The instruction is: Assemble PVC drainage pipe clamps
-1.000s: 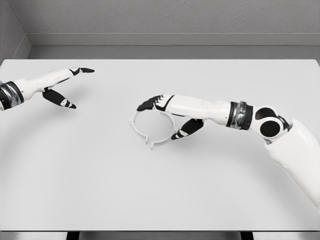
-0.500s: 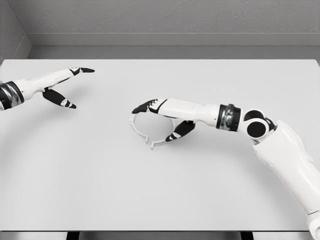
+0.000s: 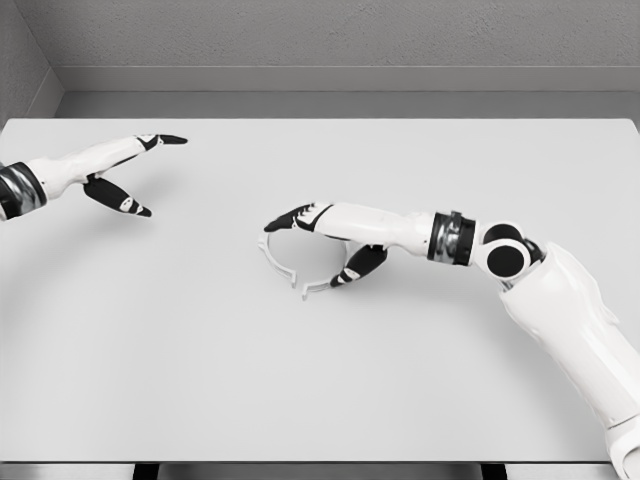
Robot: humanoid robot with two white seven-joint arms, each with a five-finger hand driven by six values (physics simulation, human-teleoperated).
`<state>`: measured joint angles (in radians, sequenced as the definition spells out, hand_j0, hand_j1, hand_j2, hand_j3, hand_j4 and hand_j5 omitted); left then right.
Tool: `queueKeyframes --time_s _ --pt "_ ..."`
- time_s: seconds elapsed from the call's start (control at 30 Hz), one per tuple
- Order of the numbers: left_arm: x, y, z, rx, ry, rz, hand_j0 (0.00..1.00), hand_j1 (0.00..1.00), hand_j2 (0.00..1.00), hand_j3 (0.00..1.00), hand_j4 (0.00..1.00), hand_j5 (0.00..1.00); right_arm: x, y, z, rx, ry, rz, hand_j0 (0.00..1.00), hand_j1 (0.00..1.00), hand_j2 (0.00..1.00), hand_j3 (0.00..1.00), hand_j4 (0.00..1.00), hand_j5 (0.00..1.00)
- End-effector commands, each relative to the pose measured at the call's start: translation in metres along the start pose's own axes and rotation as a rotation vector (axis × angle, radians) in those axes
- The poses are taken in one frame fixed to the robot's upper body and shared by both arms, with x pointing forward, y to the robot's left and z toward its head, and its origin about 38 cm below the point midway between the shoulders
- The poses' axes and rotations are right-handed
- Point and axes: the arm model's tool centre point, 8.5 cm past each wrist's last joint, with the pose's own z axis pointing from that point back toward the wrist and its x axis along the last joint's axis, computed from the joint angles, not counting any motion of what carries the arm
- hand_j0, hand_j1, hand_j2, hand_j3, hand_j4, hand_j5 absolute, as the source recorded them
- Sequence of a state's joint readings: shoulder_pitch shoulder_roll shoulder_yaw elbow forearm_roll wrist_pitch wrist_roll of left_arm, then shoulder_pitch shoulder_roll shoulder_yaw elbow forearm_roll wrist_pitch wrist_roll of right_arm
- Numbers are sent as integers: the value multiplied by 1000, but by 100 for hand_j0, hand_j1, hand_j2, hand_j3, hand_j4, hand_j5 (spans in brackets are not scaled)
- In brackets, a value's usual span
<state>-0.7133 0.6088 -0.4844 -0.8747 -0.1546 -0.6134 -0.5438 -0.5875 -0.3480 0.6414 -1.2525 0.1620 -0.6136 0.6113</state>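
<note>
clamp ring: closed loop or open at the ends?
Open. The clamp ring lies flat on the table with a gap between its two end tabs at the front, under the right hand.

The right arm reaches in from the lower right, elbow bent and forearm stretched leftward toward the middle, its right hand (image 3: 318, 235) flat and low — fingers extended to the left, thumb (image 3: 358, 265) angled down and apart from them. The left hand (image 3: 112, 170) shows at the left edge, fingers straight and pointing right, thumb splayed downward — holding nothing.
</note>
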Motion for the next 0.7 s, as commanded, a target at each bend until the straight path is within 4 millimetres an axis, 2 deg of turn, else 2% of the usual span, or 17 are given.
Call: queueKeyframes --time_s 0.0,0.67 --pt "-6 9 11 35 15 16 100 100 100 100 100 100 1 -1 0 -3 -3 -4 100 100 100 100 100 100" --pt "-8 7 12 37 18 24 100 100 100 100 100 100 -8 8 -9 20 25 -15 100 100 100 100 100 100"
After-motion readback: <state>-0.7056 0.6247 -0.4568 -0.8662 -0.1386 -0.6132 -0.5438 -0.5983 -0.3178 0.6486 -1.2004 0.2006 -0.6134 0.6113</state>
